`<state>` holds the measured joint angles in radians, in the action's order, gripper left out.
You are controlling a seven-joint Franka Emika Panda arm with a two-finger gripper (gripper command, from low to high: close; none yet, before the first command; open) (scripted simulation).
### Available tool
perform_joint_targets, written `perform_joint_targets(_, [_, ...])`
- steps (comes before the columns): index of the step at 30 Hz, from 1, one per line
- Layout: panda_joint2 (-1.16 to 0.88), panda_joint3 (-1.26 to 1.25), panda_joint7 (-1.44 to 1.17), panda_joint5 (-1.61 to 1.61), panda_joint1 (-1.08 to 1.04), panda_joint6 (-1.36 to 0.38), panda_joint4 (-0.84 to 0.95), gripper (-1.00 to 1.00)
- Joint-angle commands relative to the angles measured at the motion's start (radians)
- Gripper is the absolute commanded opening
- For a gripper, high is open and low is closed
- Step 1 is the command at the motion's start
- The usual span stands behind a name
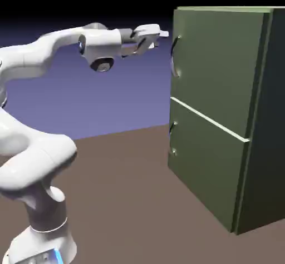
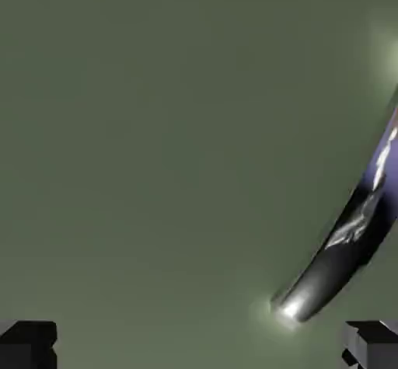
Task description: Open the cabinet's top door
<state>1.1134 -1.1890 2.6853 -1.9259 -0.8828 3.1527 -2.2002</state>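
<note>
The olive-green cabinet (image 1: 222, 113) stands at the right of the exterior view with both doors shut. Its top door (image 1: 217, 63) carries a small curved grey handle (image 1: 175, 54) near its left edge. My gripper (image 1: 161, 35) reaches level toward the door's upper left corner, a short gap from the panel and slightly above the handle, open with nothing between its fingers. In the hand view the door's green face (image 2: 155, 142) fills the picture. The shiny curved handle (image 2: 342, 243) runs up the right side, and both fingertips (image 2: 29, 344) show at the bottom corners, spread wide.
The shorter lower door (image 1: 206, 163) has its own small handle (image 1: 172, 138). A brown table (image 1: 128, 202) carries the cabinet and the arm's base (image 1: 39, 240) at lower left.
</note>
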Motion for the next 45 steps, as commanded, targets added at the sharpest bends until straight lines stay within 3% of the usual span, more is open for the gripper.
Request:
perform_joint_targets(1, [0.012,-0.027,0.044,-0.043,-0.020,0.003,0.014,0.00])
perform_joint_targets(5, [0.059,-0.128,0.210,-0.208,-0.097,0.013,0.066,0.00])
perform_joint_targets(11, [0.079,-0.170,0.212,-0.243,-0.268,-0.045,0.184,0.00])
perform_joint_targets(12, [0.079,-0.170,0.212,-0.243,-0.268,-0.045,0.184,-1.00])
perform_joint_targets(26, [0.460,0.091,0.215,-0.360,0.004,-0.581,-0.286,-1.00])
perform_joint_targets(37, [0.544,0.401,0.025,-0.244,0.326,-0.915,-0.670,-1.00])
perform_joint_targets(45, [0.597,0.691,-0.039,-0.018,0.415,-1.097,-0.809,-1.00])
